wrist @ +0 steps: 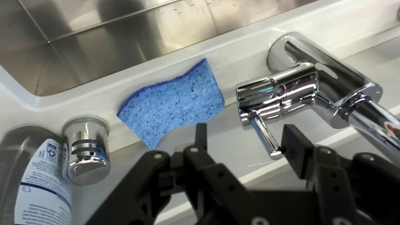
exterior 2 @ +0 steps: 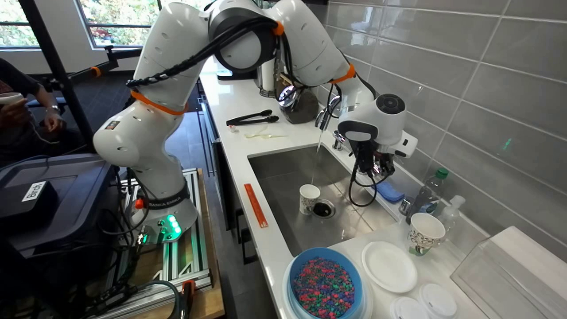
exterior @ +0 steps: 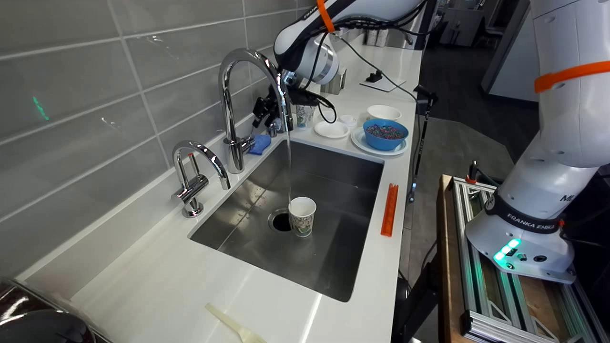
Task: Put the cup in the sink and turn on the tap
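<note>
See cup (exterior: 301,219) upright in sink (exterior: 329,259), under tap (exterior: 229,112), presumably to catch stream (exterior: 289,166). See gripper (wrist: 249,142) spread wide, empty, by tap's lever (wrist: 265,134) (contact unclear), likely for pushing, not grasping.

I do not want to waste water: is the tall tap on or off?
On: in both exterior views a thin stream of water falls from the tall tap.
</note>
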`<state>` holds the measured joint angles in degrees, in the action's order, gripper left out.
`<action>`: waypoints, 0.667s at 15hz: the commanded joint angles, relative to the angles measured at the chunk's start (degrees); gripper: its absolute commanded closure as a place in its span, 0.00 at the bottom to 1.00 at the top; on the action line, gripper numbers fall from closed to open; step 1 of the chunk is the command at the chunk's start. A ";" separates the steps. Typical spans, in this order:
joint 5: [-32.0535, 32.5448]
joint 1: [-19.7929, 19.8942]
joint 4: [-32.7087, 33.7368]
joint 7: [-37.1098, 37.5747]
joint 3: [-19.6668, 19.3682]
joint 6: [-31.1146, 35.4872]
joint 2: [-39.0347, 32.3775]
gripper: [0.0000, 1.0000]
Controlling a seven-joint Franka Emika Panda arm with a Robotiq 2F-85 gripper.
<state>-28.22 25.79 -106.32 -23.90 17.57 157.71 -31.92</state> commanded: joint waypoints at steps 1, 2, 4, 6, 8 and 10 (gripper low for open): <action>-0.58 -1.15 0.38 0.69 -1.61 -2.22 0.57 0.39; -0.61 -1.17 0.35 0.62 -1.64 -2.21 0.57 0.39; -0.59 -1.32 0.35 0.67 -1.75 -2.19 0.58 0.40; -0.63 -1.35 0.40 0.66 -1.77 -2.22 0.54 0.40; -0.62 -1.41 0.40 0.67 -1.79 -2.20 0.55 0.40; -0.61 -1.47 0.43 0.68 -1.81 -2.21 0.53 0.40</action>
<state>-28.22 25.23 -106.31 -23.85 17.07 157.70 -31.80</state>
